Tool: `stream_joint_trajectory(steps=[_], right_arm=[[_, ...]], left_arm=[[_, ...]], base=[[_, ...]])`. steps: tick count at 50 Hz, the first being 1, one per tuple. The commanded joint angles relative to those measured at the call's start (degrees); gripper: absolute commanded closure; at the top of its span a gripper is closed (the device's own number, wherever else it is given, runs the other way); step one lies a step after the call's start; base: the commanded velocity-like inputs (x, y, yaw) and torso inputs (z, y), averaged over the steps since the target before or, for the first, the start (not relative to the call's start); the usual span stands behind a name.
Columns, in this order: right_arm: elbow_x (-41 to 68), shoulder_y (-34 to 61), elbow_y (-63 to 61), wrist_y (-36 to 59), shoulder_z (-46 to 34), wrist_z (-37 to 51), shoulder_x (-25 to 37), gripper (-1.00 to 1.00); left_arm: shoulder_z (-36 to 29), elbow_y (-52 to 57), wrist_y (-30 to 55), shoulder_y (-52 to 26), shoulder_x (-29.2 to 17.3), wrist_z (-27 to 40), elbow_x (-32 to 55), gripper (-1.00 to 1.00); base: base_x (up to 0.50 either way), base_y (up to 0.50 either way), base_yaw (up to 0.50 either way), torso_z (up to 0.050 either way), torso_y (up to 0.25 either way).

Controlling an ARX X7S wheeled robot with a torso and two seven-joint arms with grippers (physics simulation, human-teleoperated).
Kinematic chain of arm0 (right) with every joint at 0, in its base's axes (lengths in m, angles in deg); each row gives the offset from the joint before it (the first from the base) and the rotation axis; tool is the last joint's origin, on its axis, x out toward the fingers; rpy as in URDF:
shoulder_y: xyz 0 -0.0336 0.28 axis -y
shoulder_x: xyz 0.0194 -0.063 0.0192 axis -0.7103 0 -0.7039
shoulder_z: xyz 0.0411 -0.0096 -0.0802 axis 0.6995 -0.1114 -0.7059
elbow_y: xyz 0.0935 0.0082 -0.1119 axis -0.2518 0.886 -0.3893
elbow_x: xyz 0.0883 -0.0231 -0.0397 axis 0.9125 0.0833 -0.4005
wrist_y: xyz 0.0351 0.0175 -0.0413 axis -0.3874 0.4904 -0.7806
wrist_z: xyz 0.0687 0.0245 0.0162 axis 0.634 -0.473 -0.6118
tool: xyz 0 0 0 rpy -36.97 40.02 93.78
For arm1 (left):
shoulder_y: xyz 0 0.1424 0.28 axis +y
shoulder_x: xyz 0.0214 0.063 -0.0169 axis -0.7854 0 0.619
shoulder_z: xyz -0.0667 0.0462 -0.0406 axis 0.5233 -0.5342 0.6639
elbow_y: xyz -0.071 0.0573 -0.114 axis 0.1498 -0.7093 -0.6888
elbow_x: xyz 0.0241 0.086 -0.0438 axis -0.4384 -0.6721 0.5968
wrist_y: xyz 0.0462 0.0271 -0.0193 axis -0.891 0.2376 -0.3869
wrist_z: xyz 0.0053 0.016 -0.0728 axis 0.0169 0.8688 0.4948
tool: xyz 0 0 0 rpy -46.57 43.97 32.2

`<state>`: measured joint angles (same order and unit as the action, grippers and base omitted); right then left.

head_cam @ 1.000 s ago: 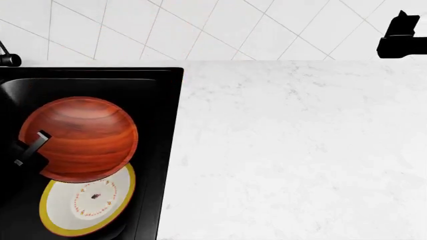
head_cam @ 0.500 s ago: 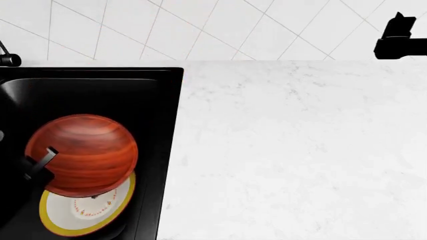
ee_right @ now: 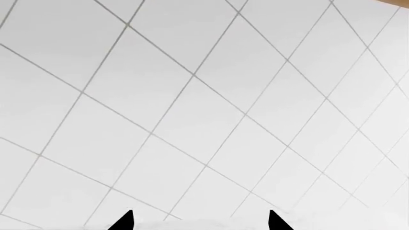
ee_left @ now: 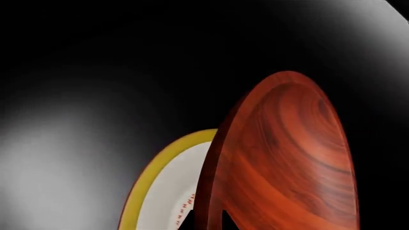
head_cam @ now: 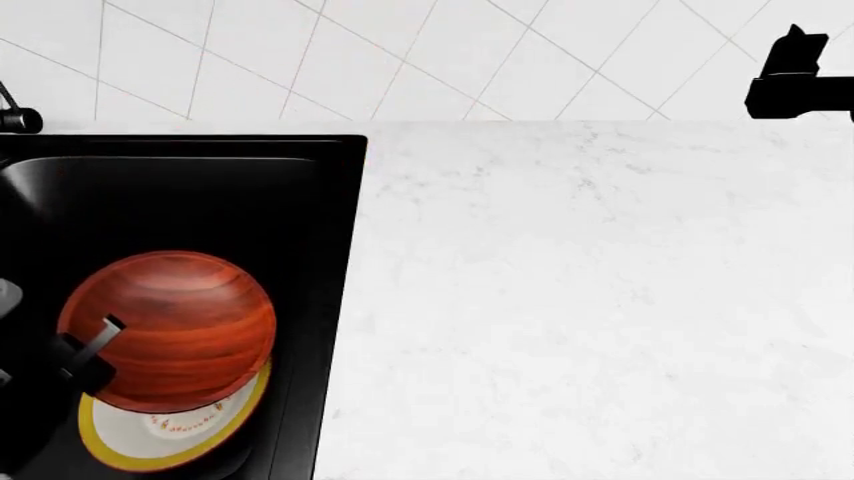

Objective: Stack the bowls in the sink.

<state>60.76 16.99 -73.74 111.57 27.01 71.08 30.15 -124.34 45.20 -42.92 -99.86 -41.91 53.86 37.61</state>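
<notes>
The reddish-brown wood-grain bowl (head_cam: 171, 328) is in the black sink (head_cam: 227, 190), held by its left rim in my left gripper (head_cam: 83, 352), which is shut on it. It overlaps most of the white bowl with the yellow rim (head_cam: 171, 435), which lies on the sink floor at the near side. In the left wrist view the wood bowl (ee_left: 288, 163) stands edge-on between the fingertips, with the white bowl (ee_left: 167, 187) right behind it. My right gripper (head_cam: 798, 85) hovers open and empty at the far right, facing the tiled wall (ee_right: 204, 96).
The white marble counter (head_cam: 601, 300) stretches right of the sink. A slim black faucet (head_cam: 16, 115) stands at the sink's far left corner. The white tiled wall (head_cam: 400, 50) runs along the back.
My left gripper has carried the wood bowl toward the near side, so it now covers more of the white bowl. The right gripper has drifted slightly left.
</notes>
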Motion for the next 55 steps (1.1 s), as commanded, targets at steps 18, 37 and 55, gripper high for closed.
stream_joint_trajectory(steps=[18,37,55], right_arm=[[0.08,-0.19,0.46,-0.63,-0.12,-0.02,-0.02,-1.00],[0.79,0.13,-0.65,0.48,0.39,0.32,0.26,-1.00],[1.63,0.46,-1.65,1.19,0.99,0.67,-0.02,-1.00]], left_arm=[[0.08,-1.16,-0.05,0.78,0.61,-2.07,-0.86,-1.00],[1.15,2.25,0.79,-0.70,-2.52,-0.35,-2.95,-1.00],[6.24,11.73,9.32,-9.26,-6.69,4.70,-9.23,-1.00]], base=[[0.00,0.00,0.00,0.000,0.001],[0.00,0.00,0.00,0.000,0.000],[0.00,0.00,0.00,0.000,0.000]])
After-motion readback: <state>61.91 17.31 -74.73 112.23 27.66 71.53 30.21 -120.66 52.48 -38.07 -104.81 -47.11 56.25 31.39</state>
